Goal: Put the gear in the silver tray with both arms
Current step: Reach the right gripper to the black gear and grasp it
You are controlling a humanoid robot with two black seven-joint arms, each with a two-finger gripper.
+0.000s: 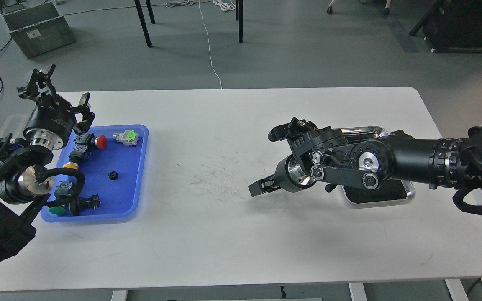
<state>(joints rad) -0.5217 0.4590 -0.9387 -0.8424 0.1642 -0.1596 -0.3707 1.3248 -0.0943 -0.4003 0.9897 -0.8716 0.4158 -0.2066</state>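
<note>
The gear (113,176) is small, black and round with a hole in its middle, lying flat on the blue tray (138,167). The silver tray (408,193), shiny-rimmed with a dark bottom, sits well apart on the worktop (224,230), mostly hidden.

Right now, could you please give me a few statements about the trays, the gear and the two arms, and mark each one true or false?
1. The gear lies in the blue tray. True.
2. The silver tray holds the gear. False: no gear shows in it; the right arm hides most of it.
3. The left gripper is open. True.
4. The right gripper holds the red button. False: the button lies in the blue tray.
</note>
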